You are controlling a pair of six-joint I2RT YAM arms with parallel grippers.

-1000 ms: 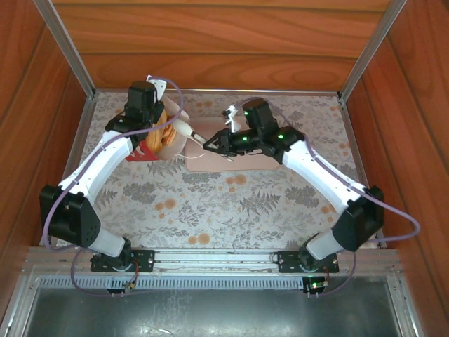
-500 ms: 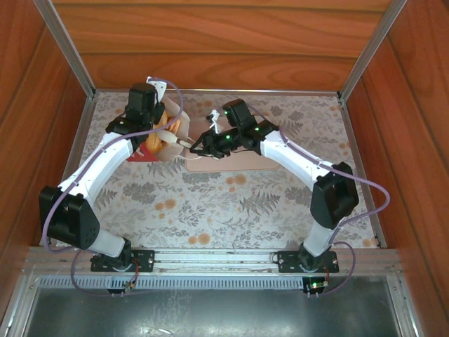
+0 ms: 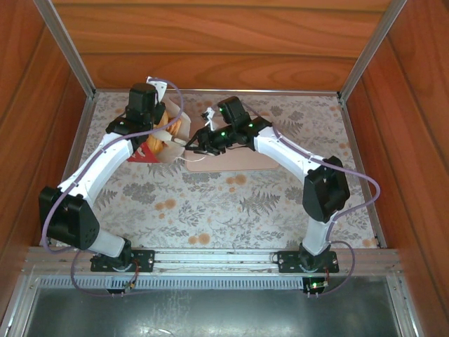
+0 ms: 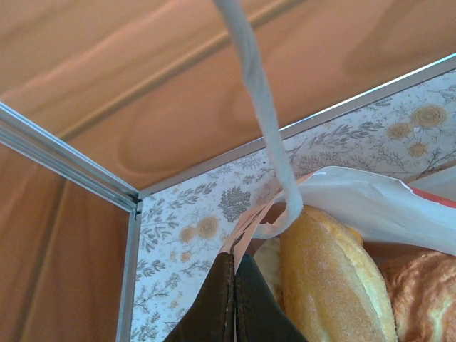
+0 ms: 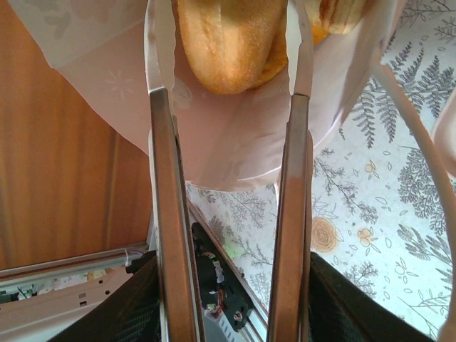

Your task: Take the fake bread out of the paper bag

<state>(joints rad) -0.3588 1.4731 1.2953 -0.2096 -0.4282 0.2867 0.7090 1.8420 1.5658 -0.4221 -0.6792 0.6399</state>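
left gripper [image 4: 234, 303]: you had its dark fingers [image 4: 214, 313] pressed flat together, pinching a fold of the bag's rim between them.
left arm in the top view: you had it reaching to the far left of the table [image 3: 210, 203], its wrist over the bag.
paper bag [image 3: 146, 150]: it sat at the far left of the floral table, just left of the pink tray [image 3: 245, 160], with its red lower band facing the near side and its mouth turned toward your right arm.
bag from the left wrist: the white paper [image 4: 370, 203] curved over the pastries, and a red edge showed at the far right of that view.
string handle [image 4: 260, 114]: it rose in a white loop from the rim, just above the pinched fold.
fake bread [image 3: 172, 129]: all of it that you could see was inside the bag, golden-brown at the mouth.
oval loaf [image 4: 331, 278]: it lay just inside the rim, right beside the left fingers, with a rougher golden pastry [image 4: 420, 292] touching its right side.
right gripper [image 5: 230, 50]: you had it holding tongs part open at the bag's mouth, one arm on each side of the oval loaf's rounded end; you could not tell whether the tips were touching it.
yellow-orange bun [image 5: 342, 14]: it showed just right of the loaf, past the right-hand tong arm.
right gripper in the top view [image 3: 186, 143]: it was at the bag's open side, over the left edge of the pink tray.
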